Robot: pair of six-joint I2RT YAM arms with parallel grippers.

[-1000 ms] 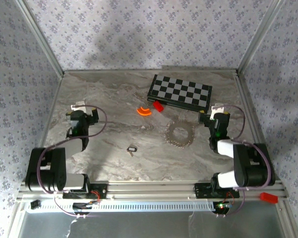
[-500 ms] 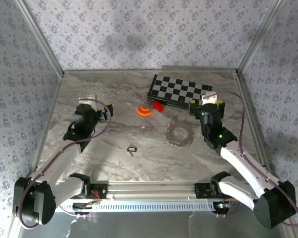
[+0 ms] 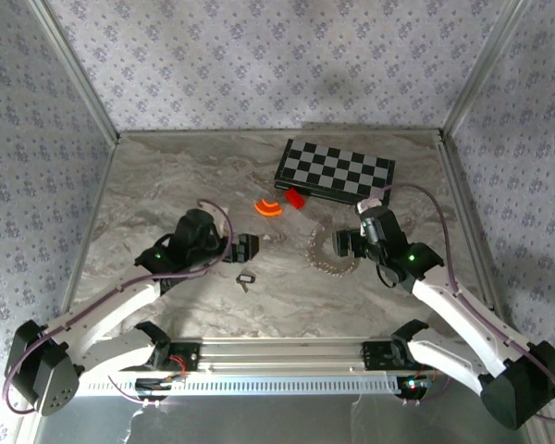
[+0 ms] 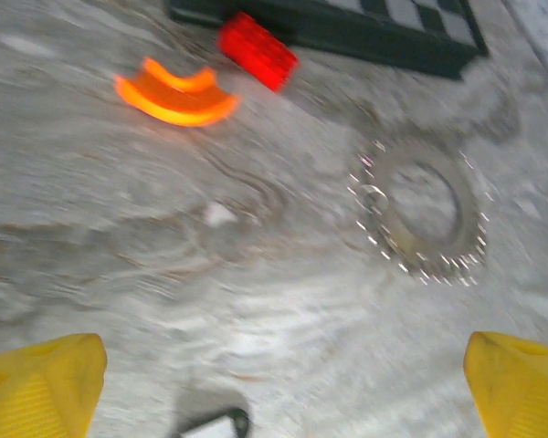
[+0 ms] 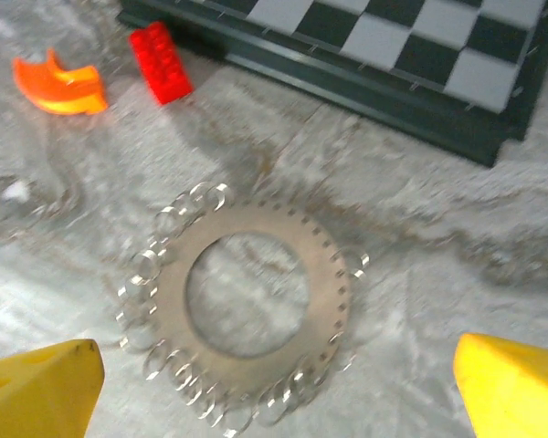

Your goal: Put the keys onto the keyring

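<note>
The tiny key [image 3: 247,278], with a dark oblong head and a short silvery blade, lies on the marble table between the arms; its head peeks in at the bottom edge of the left wrist view as key [image 4: 215,424]. My left gripper [image 3: 248,248] hovers just behind it, open [image 4: 279,392] and holding nothing. The keyring [image 3: 333,250] is a flat tan disc with a hole and several small silver loops round its rim, sharpest as keyring [image 5: 247,301]. My right gripper [image 3: 340,242] hangs open [image 5: 274,392] over the ring's near edge, empty.
An orange arc piece [image 3: 268,207] and a red block [image 3: 295,198] lie behind the key, by a folded chessboard [image 3: 335,172] at the back. Patterned walls close the table on three sides. Bare marble lies at the left and front.
Both arms have swung in from the table's sides toward the middle. The left gripper now sits by the key and the right one over the keyring.
</note>
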